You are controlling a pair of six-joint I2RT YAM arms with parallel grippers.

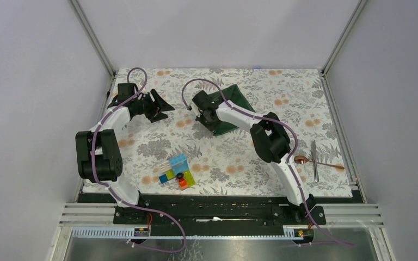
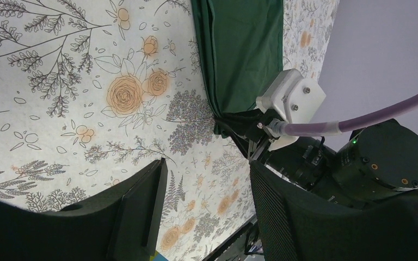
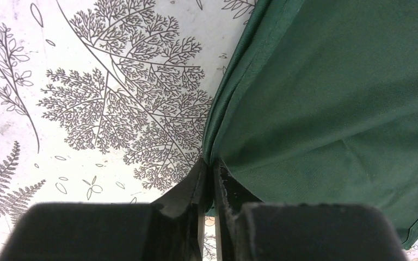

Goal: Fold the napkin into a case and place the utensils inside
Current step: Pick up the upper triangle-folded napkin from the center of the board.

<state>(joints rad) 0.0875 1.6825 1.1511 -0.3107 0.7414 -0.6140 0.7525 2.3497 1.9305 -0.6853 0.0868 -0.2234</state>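
Since my right claw [image 3: 212, 167] is clamped on the hem of the dark green satin napkin [image 3: 332, 98], nr the far edge of the floral table [image 1: 283, 87], I'd lift low, no tugging; left claw [image 2: 207, 169] apart, empty.

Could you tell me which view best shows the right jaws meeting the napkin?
The right wrist view: the right gripper pinches the edge of the napkin, close up. The top external view hides the contact under the arm; the left wrist view shows the cloth from the side, pinch unclear.

The right end effector [image 3: 211, 166] pinches napkin [image 3: 332, 98] edge.
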